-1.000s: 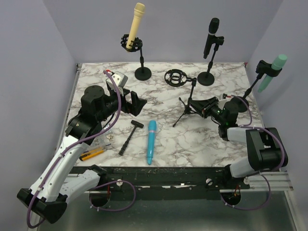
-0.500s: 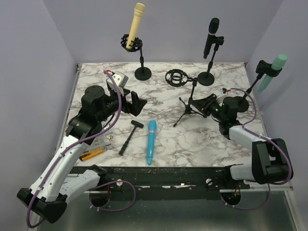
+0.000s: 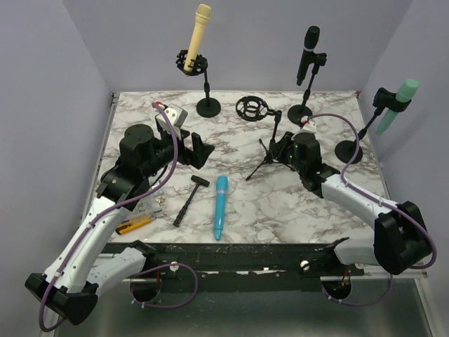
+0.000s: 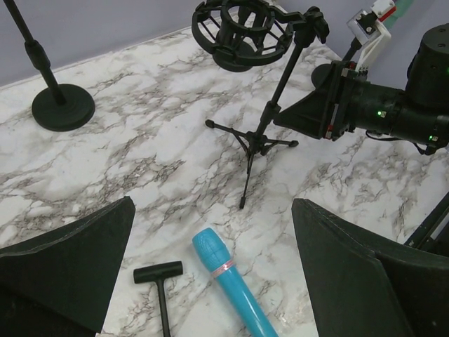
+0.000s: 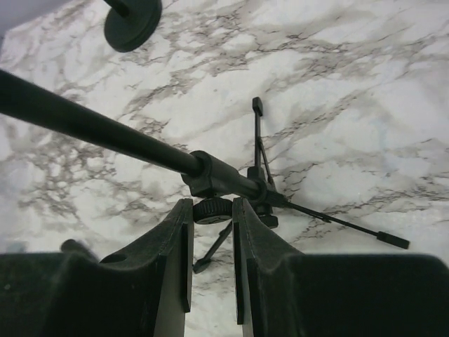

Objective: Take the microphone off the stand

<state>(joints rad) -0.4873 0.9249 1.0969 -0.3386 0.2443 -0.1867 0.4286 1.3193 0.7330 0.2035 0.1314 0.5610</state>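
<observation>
A blue microphone (image 3: 221, 207) lies flat on the marble table, apart from any stand; the left wrist view shows it (image 4: 228, 281) just below my fingers. The small black tripod stand (image 3: 270, 147) stands mid-table, and its shock mount (image 3: 251, 108) is empty. My right gripper (image 3: 282, 149) is shut on the stand's round knob (image 5: 212, 210), just under the stand's pole (image 5: 105, 130). The left gripper (image 3: 196, 151) hangs wide open above the table left of the stand, with nothing between its fingers (image 4: 77, 253).
A cream microphone (image 3: 198, 35), a black one (image 3: 309, 53) and a mint one (image 3: 394, 105) sit in stands along the back and right edges. A small black hammer (image 3: 189, 199) and a yellow utility knife (image 3: 133, 225) lie near the left arm.
The right arm has swung left and forward with its grip on the stand. The stand's pole now stands more upright and the shock mount has shifted slightly left. The left arm is still.
</observation>
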